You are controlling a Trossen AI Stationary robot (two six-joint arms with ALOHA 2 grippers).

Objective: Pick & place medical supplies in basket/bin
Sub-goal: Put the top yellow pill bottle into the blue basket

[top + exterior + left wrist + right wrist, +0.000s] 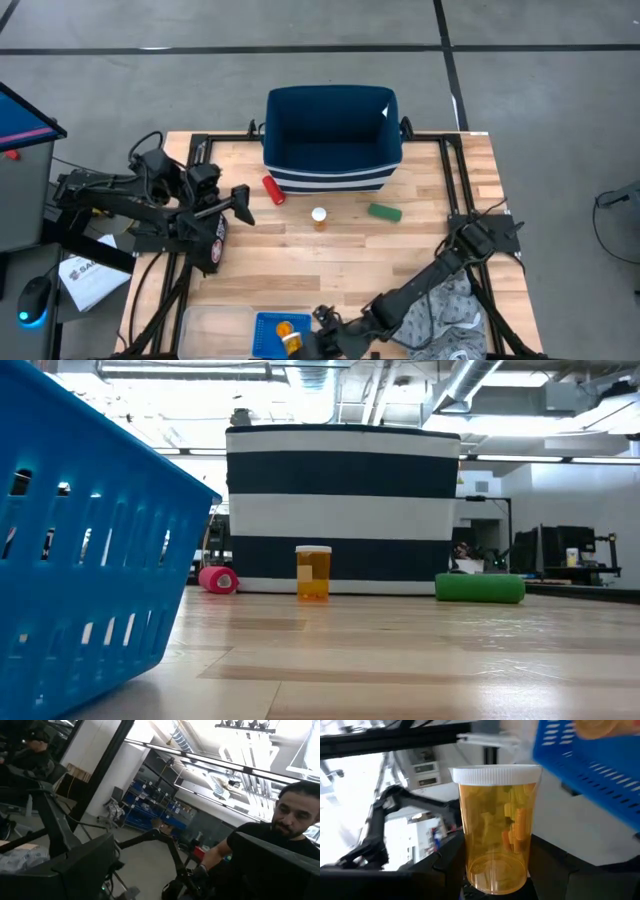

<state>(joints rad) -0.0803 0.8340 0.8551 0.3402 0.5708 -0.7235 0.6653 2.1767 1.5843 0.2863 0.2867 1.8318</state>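
My right gripper [305,343] is at the table's near edge, shut on an orange pill bottle [495,835] with a white cap, right beside the blue basket's [262,338] right wall. Another orange bottle [285,327] lies inside the basket. Near the navy striped tub [330,135], a red cylinder [273,189] lies on its side. A white-capped orange bottle [318,217] stands upright there and a green oblong piece [384,212] lies flat. My left gripper [241,203] is open and empty, raised at the table's left. My right gripper pinches the bottle's lower body [492,877], near its bottom end, between its two fingers [447,870]. The fingers come roughly level from the table's right and lie along the bottle, with the capped end [495,772] pointing away from them. Whether the bottle touches the basket, I cannot tell.
A clear plastic tray [212,330] lies left of the basket. A grey patterned cloth [450,312] lies under the right arm at the near right. The left wrist view shows a person [280,840] beyond the table. Bare wood lies between the basket and the three items.
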